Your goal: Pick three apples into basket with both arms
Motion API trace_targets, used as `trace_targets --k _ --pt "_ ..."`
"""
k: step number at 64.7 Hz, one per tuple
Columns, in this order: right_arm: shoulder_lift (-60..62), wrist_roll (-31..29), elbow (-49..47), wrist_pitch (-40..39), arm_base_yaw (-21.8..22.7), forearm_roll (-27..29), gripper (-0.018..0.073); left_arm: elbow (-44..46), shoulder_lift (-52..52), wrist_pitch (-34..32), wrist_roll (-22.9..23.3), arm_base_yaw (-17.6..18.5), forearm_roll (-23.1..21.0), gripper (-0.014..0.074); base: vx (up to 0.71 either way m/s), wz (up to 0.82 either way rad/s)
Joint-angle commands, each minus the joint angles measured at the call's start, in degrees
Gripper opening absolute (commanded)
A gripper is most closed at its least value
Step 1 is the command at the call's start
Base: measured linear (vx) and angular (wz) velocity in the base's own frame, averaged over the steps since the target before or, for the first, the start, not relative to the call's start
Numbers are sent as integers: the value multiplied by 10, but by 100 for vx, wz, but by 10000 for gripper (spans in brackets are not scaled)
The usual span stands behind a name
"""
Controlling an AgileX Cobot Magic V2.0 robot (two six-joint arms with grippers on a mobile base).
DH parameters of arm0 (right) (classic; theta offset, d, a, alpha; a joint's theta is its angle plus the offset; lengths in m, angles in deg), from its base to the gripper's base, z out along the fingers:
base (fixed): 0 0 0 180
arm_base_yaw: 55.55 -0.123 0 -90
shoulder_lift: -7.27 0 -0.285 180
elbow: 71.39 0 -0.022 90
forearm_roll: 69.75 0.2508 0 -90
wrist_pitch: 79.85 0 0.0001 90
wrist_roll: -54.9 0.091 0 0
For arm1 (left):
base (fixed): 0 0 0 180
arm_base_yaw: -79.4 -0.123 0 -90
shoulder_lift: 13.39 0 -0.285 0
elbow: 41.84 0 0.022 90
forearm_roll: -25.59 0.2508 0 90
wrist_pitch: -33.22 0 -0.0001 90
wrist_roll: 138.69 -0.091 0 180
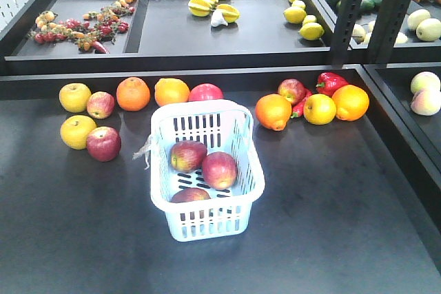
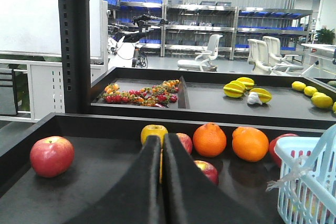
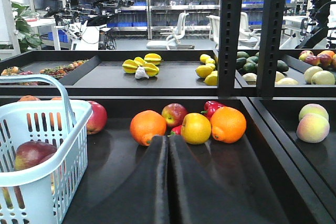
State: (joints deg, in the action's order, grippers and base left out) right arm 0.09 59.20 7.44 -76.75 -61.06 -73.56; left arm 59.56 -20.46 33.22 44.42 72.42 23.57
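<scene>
Three apples (image 1: 204,166) already lie in the basket (image 1: 207,111), right of my closed, empty left tool (image 2: 161,153) and left of my closed right tool (image 3: 168,153); reaching again risks knocking it.

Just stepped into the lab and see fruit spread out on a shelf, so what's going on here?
A two-armed robot is gathering apples into a pale basket on the dark shelf. Three red apples already lie inside it. Neither arm is handling anything right now: the left gripper and right gripper are both shut and empty, pointing toward the fruit rows. More apples, oranges and yellow fruits sit outside the basket.
</scene>
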Motion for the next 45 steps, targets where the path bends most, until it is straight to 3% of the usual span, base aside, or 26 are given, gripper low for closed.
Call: trace_targets --k 1,21,45 --pt "6 -5 9 -44 4 -7 -5 -13 9 -40 5 3 -5 -6 0 0" --pt "6 -4 9 -49 55 -7 -5 -13 9 -40 5 3 -5 -6 0 0" --pt "6 -4 9 -49 55 -5 -5 -13 9 -40 5 3 -5 -6 0 0"
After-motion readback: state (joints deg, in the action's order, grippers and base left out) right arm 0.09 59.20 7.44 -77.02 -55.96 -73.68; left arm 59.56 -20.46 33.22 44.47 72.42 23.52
